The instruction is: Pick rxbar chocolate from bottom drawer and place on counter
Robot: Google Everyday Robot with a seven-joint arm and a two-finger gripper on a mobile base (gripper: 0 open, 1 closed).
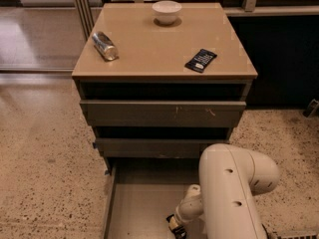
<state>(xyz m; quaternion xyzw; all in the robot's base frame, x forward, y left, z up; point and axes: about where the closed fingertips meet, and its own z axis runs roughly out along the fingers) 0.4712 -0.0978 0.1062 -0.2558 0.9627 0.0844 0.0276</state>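
Note:
The bottom drawer [134,208] is pulled open below the two upper drawers and shows its flat grey floor. My gripper [175,226] reaches down into it near the frame's bottom edge, under my white arm [229,193], which hides most of it. The rxbar chocolate shows in my shut gripper, partly hidden; the arm covers the right part of the drawer. The counter [149,49] is the tan top of the cabinet.
On the counter stand a white bowl [167,11] at the back, a silver can [104,45] lying on its side at the left, and a wider black packet [201,60] with a white label at the right. Speckled floor surrounds the cabinet.

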